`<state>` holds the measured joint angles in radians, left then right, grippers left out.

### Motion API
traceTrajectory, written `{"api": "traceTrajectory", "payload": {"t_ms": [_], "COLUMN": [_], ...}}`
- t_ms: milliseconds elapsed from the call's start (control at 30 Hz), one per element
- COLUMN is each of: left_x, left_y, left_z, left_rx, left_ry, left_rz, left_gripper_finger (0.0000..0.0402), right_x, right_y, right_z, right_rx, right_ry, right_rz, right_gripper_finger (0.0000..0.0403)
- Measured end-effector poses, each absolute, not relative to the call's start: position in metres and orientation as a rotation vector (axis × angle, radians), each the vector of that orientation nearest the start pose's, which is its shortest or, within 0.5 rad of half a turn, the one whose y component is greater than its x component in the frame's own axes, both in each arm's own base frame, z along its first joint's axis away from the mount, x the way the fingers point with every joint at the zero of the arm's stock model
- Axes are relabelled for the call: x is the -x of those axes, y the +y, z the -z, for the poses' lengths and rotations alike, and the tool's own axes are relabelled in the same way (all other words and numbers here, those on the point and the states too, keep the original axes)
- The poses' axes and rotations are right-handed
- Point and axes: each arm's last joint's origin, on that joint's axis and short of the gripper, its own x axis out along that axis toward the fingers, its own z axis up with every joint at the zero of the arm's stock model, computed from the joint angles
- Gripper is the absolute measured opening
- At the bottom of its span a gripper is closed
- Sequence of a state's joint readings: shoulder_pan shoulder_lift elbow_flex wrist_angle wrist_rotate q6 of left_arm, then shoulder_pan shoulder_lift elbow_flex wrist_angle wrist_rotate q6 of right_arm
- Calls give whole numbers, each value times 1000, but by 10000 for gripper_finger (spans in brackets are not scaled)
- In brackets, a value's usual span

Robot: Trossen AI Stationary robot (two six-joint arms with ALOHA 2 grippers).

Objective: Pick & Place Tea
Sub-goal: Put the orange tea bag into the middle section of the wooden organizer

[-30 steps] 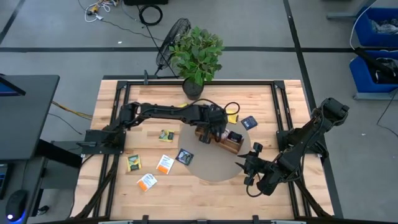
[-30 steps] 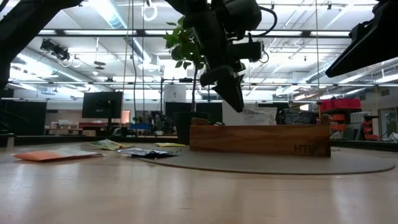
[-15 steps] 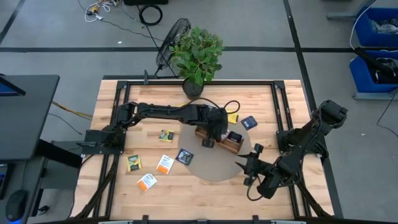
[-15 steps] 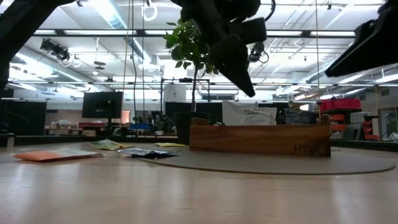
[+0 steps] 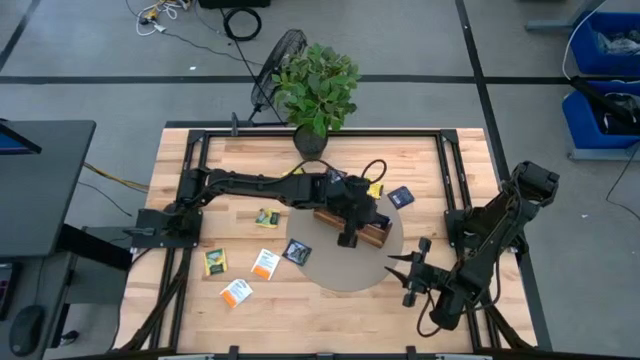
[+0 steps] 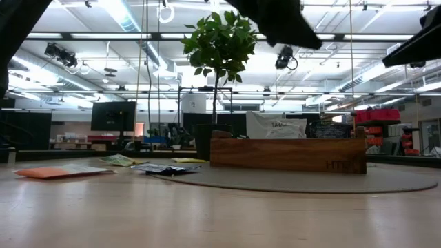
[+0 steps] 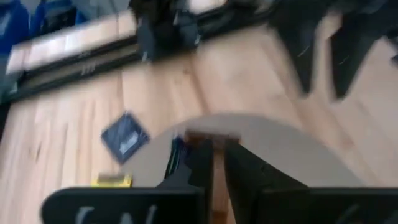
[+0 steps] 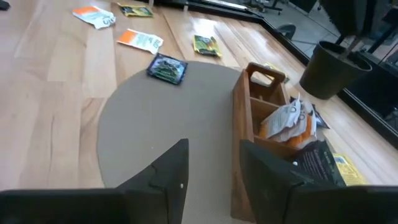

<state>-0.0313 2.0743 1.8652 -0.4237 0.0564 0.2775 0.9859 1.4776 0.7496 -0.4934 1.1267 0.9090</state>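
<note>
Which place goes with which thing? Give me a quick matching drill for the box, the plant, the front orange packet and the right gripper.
Things:
1 box
2 plant
3 front orange packet
4 right gripper

Places:
A bare table, front left
B open, above the front right
C on the round mat
D far edge

Pairs: 1-C, 2-D, 3-A, 4-B

Tea packets are scattered flat all over the wood: a green-yellow one, a yellow-green one, two white-with-orange ones, and a dark one sitting on the edge of the round mat. A dark blue packet and a yellow one lie on the far side of the box, and a few more, white-orange and dark, are stuffed upright inside the box.
</note>
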Motion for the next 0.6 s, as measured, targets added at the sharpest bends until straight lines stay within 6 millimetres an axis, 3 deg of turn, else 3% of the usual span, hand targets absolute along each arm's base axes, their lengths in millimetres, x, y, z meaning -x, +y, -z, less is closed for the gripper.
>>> {"api": "traceTrajectory", "payload": {"t_ms": [200, 400, 600], "left_x": [-483, -482, -457], "left_y": [-31, -52, -62], "left_z": [-292, -279, -255], "left_rx": [-213, -206, -192], "left_ry": [476, 324, 292], "left_rz": [335, 428, 424], "left_gripper_finger": [12, 5, 6], "right_x": [-154, -153, -152], "right_y": [185, 184, 186], "right_z": [-162, -161, -161], "right_rx": [165, 166, 170], "right_ry": [461, 454, 447], "right_rz": [364, 367, 356], "right_gripper_finger": [149, 149, 149]}}
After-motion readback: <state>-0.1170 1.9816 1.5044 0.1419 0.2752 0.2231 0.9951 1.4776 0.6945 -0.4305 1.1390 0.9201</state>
